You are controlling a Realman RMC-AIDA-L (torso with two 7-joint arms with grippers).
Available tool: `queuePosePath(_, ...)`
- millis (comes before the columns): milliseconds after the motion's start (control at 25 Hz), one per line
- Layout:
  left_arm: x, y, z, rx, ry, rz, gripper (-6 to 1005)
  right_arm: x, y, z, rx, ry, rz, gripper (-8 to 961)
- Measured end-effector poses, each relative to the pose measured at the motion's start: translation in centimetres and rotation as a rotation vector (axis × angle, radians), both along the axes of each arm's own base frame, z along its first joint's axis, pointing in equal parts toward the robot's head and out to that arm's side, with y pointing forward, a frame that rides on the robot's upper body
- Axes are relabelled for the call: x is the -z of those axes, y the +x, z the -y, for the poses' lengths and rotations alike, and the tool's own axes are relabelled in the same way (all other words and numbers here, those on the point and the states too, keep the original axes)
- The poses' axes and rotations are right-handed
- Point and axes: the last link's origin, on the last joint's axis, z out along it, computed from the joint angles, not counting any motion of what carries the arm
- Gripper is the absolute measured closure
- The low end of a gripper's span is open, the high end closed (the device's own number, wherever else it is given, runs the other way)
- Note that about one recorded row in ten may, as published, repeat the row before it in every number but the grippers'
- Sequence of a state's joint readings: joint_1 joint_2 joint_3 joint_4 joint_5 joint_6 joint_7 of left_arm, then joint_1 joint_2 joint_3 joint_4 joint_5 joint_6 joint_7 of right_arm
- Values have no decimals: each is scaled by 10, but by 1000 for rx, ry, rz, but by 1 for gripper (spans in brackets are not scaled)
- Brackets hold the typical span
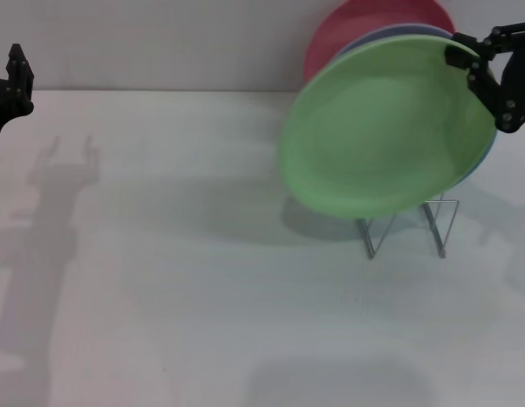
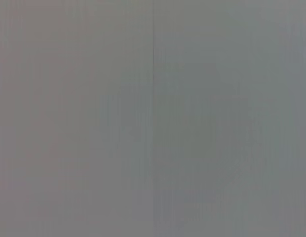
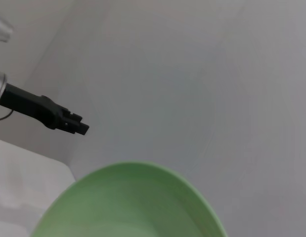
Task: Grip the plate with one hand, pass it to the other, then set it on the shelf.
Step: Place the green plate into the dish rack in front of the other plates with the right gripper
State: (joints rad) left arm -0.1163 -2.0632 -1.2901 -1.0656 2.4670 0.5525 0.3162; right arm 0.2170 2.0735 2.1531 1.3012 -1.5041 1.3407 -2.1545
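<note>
- Handover apparently done: plate (image 1: 385, 136) held by the right gripper (image 1: 487, 80) alone, at upper right of the head view, fingers pinching the rim at its upper right edge.
- Left gripper (image 1: 16, 80) parked far off at the upper left edge of the head view, well apart from the plate; seen again at the left of the right wrist view (image 3: 68, 122), the fingers part open.
- Left wrist view shows only plain grey; nothing to tell from it.
- Left to do, by judgement: lower the plate into the rack (image 1: 406, 225) and release. Plate blurred, so probably in motion; not yet settled between the wire loops.
- Plate stands near upright, tilted, its hollow face turned toward the camera and lower left of the frame; as a round thing, no true long axis, yet the seen oval runs from lower left to upper right.
- Lower rim hangs just over the rack, hiding its top; contact with the wires not clear.
- Behind it, at upper right, a pink plate (image 1: 364, 25) and a lavender one (image 1: 389, 36) already stand on edge.
- Rack sits on the white counter (image 1: 203, 297), lower right of centre.
</note>
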Motion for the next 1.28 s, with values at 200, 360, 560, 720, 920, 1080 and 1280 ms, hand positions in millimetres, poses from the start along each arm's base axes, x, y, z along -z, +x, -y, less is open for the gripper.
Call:
queuePosePath(200, 5, 3, -1, 7, -14, 0, 534, -6, 6, 1, -11, 18, -24, 911)
queuePosePath(360, 8, 4, -1, 12, -24, 0, 534, -10, 1, 2, -47, 25, -62, 911)
queuePosePath(560, 10, 6, -2, 17, -30, 0, 534, -12, -2, 0, -68, 24, -35, 911)
queuePosePath(720, 14, 6, 0, 20, -41, -4, 534, -15, 1, -1, -72, 38, -16, 910)
queuePosePath(920, 16, 7, 0, 21, -48, -7, 534, -18, 5, 0, -71, 57, -10, 910)
queuePosePath(1080, 17, 7, 0, 23, -51, -7, 534, -20, 8, 0, -63, 63, -16, 910)
queuePosePath(1280, 18, 8, 0, 26, -53, -7, 534, -20, 12, 0, -50, 62, -3, 910)
